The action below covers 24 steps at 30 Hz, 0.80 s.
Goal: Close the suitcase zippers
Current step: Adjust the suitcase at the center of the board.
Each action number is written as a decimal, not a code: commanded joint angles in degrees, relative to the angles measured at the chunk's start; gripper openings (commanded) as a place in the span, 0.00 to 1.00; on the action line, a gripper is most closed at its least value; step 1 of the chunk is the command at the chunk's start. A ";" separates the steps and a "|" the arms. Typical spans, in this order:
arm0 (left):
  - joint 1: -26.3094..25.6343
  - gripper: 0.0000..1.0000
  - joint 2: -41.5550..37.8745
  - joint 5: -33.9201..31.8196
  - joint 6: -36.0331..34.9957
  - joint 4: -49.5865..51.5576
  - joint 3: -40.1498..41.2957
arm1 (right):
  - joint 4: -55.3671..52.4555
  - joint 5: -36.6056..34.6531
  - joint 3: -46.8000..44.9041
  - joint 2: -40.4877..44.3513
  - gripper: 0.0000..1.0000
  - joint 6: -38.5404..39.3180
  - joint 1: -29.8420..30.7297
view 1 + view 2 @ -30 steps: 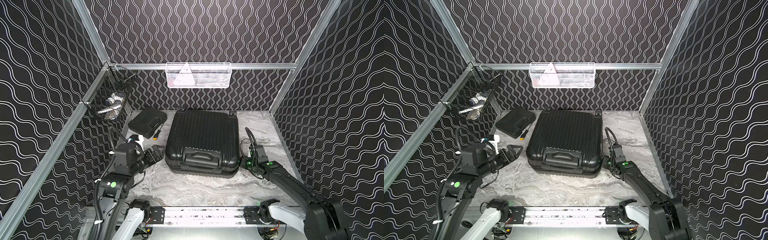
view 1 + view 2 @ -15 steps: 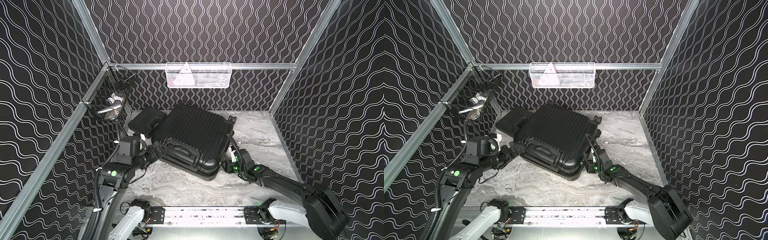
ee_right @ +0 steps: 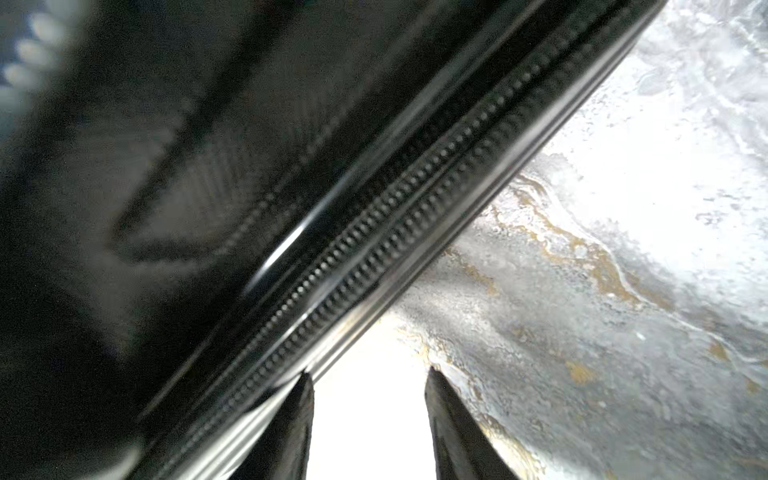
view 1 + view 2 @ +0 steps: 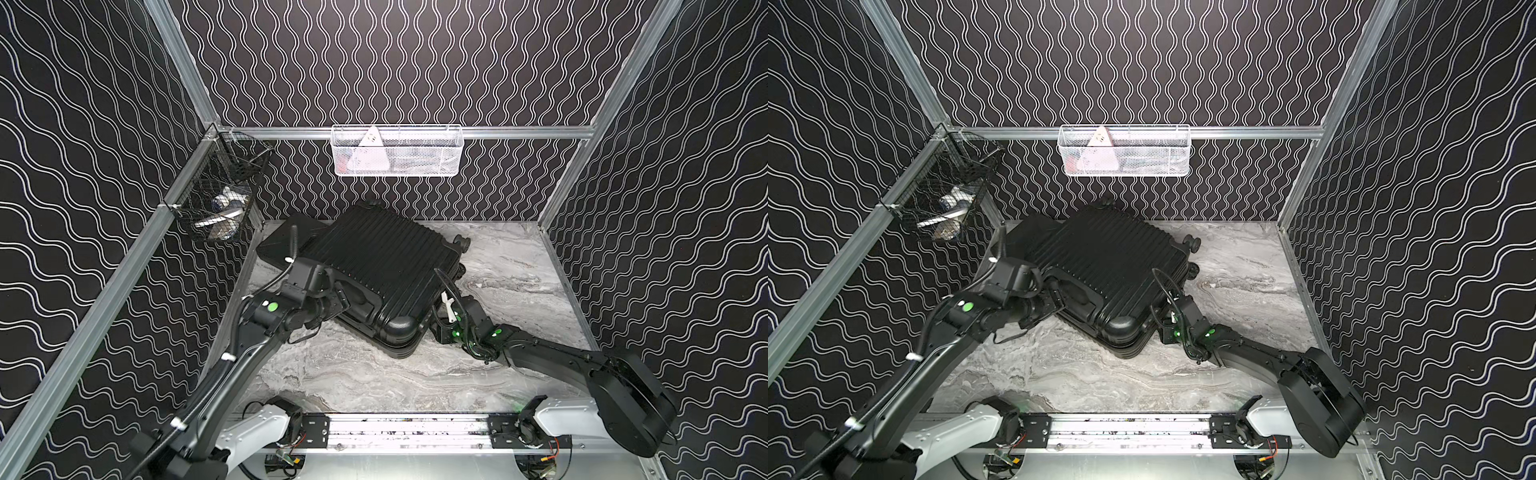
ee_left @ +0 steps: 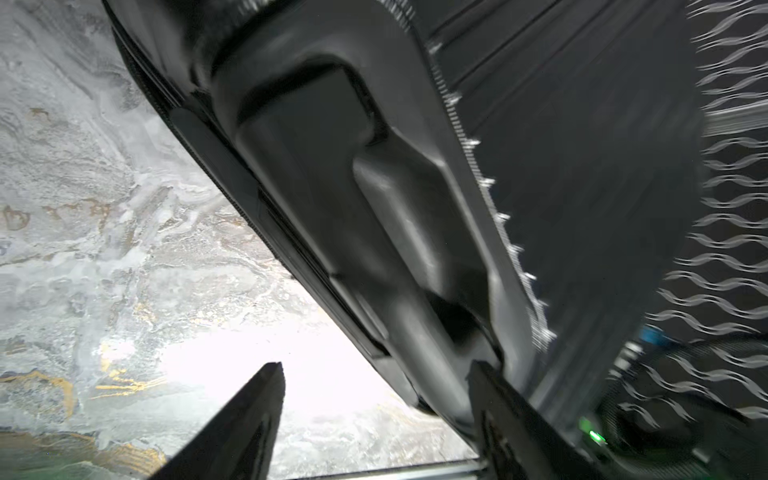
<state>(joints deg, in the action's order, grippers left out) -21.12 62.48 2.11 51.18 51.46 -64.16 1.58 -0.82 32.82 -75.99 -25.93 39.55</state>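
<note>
The black ribbed suitcase [image 4: 386,257] [image 4: 1108,249] lies flat and skewed, its handle side facing front-left. My left gripper [image 4: 348,297] [image 4: 1059,302] is at that side. In the left wrist view it [image 5: 380,382] stands open, and the end of the handle [image 5: 395,232] reaches in beside one finger [image 5: 494,399]. My right gripper [image 4: 435,326] [image 4: 1160,328] is low at the suitcase's right side near the front corner. It [image 3: 368,384] is open and empty, one fingertip [image 3: 301,395] against the rim below the zip track [image 3: 395,208]. No zipper pull shows.
A smaller flat black case [image 4: 282,237] lies at the back left, partly under the suitcase. Two suitcase wheels [image 4: 461,241] stick out at the right. A white wire basket [image 4: 397,151] hangs on the back wall and a black one [image 4: 220,199] on the left rail.
The suitcase has swung from square to skewed and slid back-left onto the small case. My left gripper has come in to the handle and narrowed. My right gripper has followed the right side to the left.
</note>
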 commanded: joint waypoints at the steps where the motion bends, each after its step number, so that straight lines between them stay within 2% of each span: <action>1: -1.19 0.72 3.09 -4.84 1.40 -0.80 -1.22 | 4.88 -0.05 0.67 0.63 0.46 0.07 0.26; 8: -2.12 0.71 7.45 -6.61 0.93 -3.44 -1.03 | 2.70 -2.33 0.50 3.34 0.47 0.86 0.26; 14: -2.17 0.66 11.19 -7.60 0.98 -3.96 0.04 | -1.15 -9.90 -0.47 8.45 0.51 0.45 0.13; 18: -2.18 0.44 12.26 -9.26 -0.93 -3.72 0.01 | -4.41 -16.45 -1.18 12.47 0.58 0.83 -0.95; 22: -2.17 0.20 13.80 -14.30 -5.56 -1.77 -1.62 | -9.02 -16.78 -1.09 16.03 0.59 1.11 -5.31; 24: -2.13 0.15 15.06 -18.44 -7.84 0.16 -3.65 | -10.84 -15.81 -1.33 17.98 0.59 1.22 -7.89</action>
<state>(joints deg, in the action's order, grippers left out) -22.96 76.84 -12.56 56.45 47.81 -66.39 -10.07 -14.00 31.20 -59.24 -24.45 33.76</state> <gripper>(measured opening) 0.192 0.592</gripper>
